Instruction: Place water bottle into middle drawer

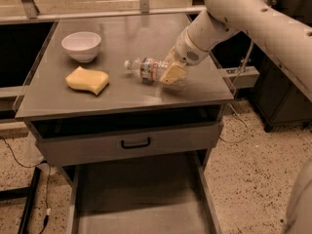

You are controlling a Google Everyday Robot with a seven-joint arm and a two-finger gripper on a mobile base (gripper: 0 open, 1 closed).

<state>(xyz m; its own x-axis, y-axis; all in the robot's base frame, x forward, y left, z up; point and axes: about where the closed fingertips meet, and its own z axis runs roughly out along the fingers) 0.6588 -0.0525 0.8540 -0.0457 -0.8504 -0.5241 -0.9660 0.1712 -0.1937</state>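
The water bottle [148, 70] lies on its side on the grey counter top [136, 38], white cap pointing left. My gripper [171, 72] is at the bottle's base end, its tan finger across the near side of the bottle and closed around it. The bottle still rests on the counter. The middle drawer [141, 194] is pulled open below the counter, showing its flat grey floor and low side walls, with nothing in it.
A white bowl [81, 45] stands at the counter's back left, and a yellow sponge [87, 80] lies in front of it. A closed grey drawer front with a black handle [135, 143] sits above the open drawer. My arm reaches in from the upper right.
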